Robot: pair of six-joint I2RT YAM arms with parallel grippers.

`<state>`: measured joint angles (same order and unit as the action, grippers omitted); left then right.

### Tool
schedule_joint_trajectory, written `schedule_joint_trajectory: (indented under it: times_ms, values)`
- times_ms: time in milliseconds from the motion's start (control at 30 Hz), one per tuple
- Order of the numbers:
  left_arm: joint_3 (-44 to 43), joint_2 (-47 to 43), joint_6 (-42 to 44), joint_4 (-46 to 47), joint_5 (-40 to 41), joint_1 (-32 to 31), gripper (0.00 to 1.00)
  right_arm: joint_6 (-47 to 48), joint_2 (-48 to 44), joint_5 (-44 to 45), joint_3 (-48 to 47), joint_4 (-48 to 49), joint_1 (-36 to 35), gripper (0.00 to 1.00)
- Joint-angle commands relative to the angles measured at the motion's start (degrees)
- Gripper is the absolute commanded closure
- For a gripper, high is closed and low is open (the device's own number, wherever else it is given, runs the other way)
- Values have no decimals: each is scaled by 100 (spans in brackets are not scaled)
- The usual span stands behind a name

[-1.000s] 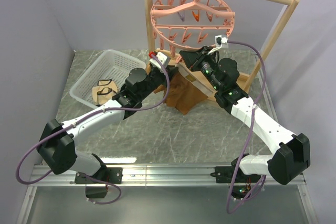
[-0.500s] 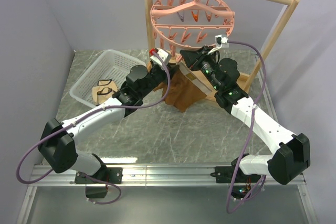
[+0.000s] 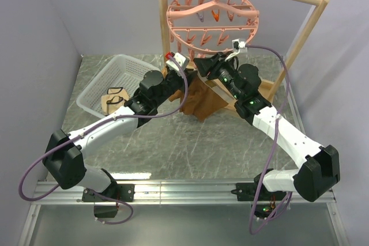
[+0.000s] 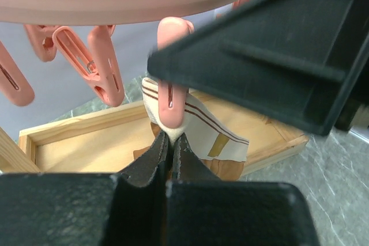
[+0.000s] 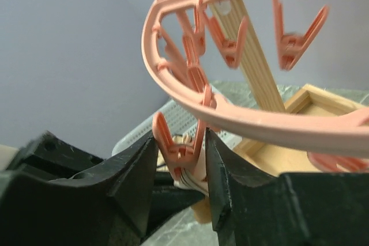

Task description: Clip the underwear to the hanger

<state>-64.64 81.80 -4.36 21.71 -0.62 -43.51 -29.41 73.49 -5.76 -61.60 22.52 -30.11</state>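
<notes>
1. Just below the hanger's (image 4: 115, 4) rim, I found my left gripper (image 4: 171, 142) clamped shut on the underwear's (image 3: 200, 101) waistband (image 4: 202, 133), directly beneath one clip (image 4: 172, 84).
2. My right gripper (image 5: 180, 142) stood part-open astride that clip's handles.
3. The cloth hung lengthwise downward.

Nothing can be read in any view: no words, brand marks, numbers or signs. The closest thing to a marking is on the waistband of the underwear (image 4: 199, 128), just above the tips of the left fingers (image 4: 147, 165). It has dark stripes and a tan patch, with no letters that can be made out.
</notes>
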Motion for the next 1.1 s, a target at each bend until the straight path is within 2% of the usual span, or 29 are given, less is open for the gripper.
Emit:
schedule_joint_trajectory:
  times_ms: [0, 100, 300, 400, 633, 933, 1033, 1067]
  values:
    - [-374, -6, -135, 500, 1, -26, 100, 111, 86, -171, -203, -160, -65, 55]
    - [-409, 20, -135, 500, 18, -35, 100, 111, 86, -162, -203, -169, -57, 52]
    - [-514, 99, -144, 334, 18, -18, 100, 93, 25, -180, -220, -222, -65, 37]
    - [-418, 82, -214, 211, 45, 0, 100, 181, -80, -250, -238, -353, -65, 33]
    - [4, -147, -408, -123, 45, 149, 99, 760, -800, -847, 69, -933, 31, 29]
    - [-22, -112, -689, -501, -87, 668, 98, 1341, -1890, -1489, 614, -1961, 295, 27]
    - [-40, -94, -733, -493, -122, 826, 89, 1429, -2128, -1647, 685, -2208, 540, 26]
    - [-48, -94, -768, -493, -157, 922, 81, 1447, -2181, -1683, 702, -2339, 619, 26]
